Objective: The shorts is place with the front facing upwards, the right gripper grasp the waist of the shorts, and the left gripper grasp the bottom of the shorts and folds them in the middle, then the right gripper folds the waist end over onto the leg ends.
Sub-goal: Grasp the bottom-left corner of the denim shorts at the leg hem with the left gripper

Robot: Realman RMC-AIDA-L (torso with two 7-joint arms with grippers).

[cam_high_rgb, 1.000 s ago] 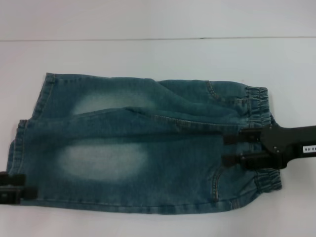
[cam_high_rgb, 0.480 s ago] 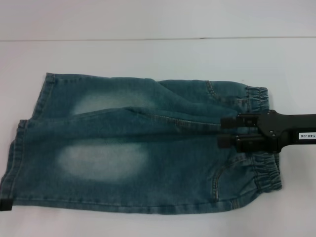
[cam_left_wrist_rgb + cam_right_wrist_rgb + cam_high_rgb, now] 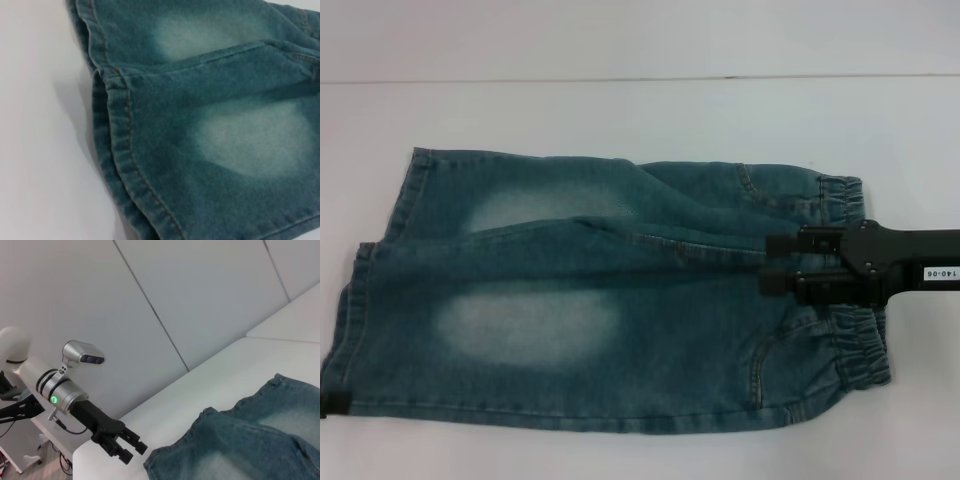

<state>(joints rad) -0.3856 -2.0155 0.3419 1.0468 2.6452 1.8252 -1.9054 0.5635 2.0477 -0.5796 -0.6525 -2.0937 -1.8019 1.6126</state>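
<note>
denim shorts [image 3: 610, 300] lie flat; right hand [image 3: 768, 266] parted over waistband; left hand [image 3: 131, 448] parted, empty

**Lighting and picture quality**

Even, bright, diffuse light; white table [image 3: 620, 110] slightly washed out. Soft shadow hugs the shorts [image 3: 600, 300] at their left hem. Head view mildly soft throughout. No glare or edge distortion noted.

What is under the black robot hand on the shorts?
Under the right end effector lies the elastic waist end of the denim shorts, resting on the white table. The fabric directly beneath its black fingers is covered, but they are open and not gripping it.
</note>
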